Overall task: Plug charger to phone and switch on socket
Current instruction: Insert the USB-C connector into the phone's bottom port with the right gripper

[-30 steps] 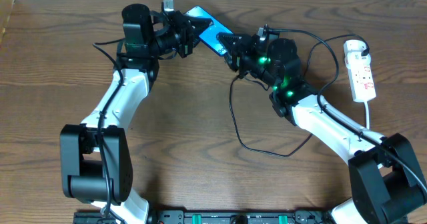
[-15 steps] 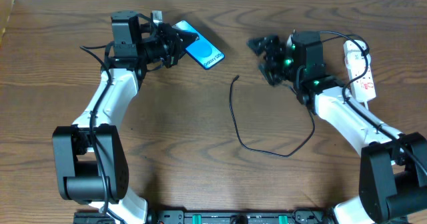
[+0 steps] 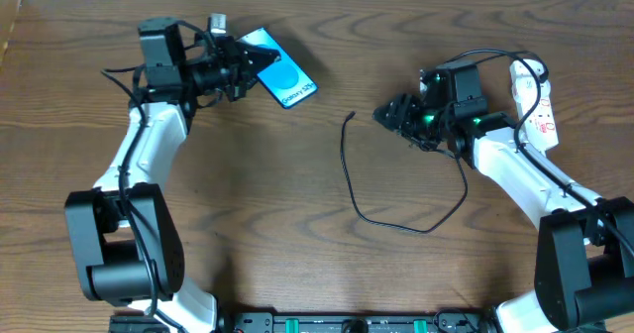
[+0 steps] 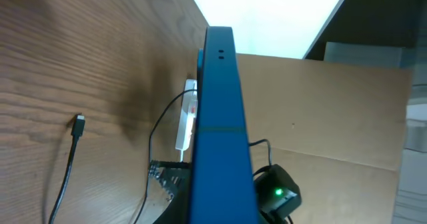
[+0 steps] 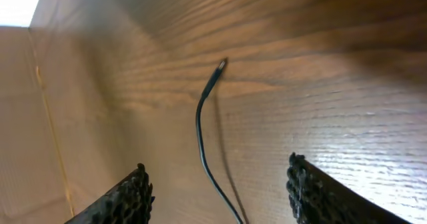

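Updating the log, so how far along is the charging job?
Done: nothing final yet. In hand: the left pincer grips the phone; the right pincer hangs open near the charger, whose tip lies loose on the table. Left: plugging it in, then switching the socket.

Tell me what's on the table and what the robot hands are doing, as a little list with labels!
phone: blue screen, held at the far left of the table
left gripper: shut on the phone
right gripper: open, empty, near the plug tip
charger: black cable lying loose on the table, tip not in the phone
socket: white strip at the far right; switch too small to tell
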Robot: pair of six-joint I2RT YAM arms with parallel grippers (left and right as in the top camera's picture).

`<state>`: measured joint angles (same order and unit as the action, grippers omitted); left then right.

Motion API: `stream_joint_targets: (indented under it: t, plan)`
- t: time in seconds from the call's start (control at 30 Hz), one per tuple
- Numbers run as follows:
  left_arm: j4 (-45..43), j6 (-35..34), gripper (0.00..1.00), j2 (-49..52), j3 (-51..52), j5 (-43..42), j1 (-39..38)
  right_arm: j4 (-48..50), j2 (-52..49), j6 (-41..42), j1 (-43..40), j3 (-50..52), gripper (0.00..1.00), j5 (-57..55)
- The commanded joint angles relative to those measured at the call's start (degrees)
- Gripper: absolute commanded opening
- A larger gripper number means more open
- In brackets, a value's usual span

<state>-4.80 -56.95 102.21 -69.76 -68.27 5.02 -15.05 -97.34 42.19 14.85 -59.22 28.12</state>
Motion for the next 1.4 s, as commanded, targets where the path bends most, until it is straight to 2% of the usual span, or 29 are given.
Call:
stream_joint_targets:
  t: [0.0,0.27,0.43,0.5,0.67,0.9,1.37]
  plan:
    - [-0.4,-1.4,0.07,-1.3,-0.7,-3.7,2.0,-3.1,0.7,-3.4,0.6,-3.3,0.62,2.0]
    - [-0.4,-1.4,0.07,-1.3,-0.7,-4.2,3.5,-10.8,-3.4,-2.2,2.8,-15.6,0.55,-0.6]
    - [-0.4,-1.4,0.07,-1.3,-0.7,-4.2,3.5,-23.5,-17.2,-0.5,5.9,-30.5,0.5,-0.1]
    - [-0.4,-1.4,0.08,-1.3,-0.7,-4.2,3.5,-24.6,-20.6,0.9,6.7,-32.8,0.5,1.0]
    - [-0.4,-1.4,0.07,-1.3,-0.7,-4.2,3.5,-23.6,-24.9,5.1,7.9,-33.1,0.49,1.0]
    - [-0.4,-1.4,0.07,-1.3,-0.7,-4.2,3.5,-21.6,-27.3,8.5,8.7,-33.1,0.41,1.0]
    - [-0.4,-1.4,0.08,-1.3,-0.7,-4.2,3.5,-17.5,-33.8,9.7,9.6,-33.1,0.36,0.9]
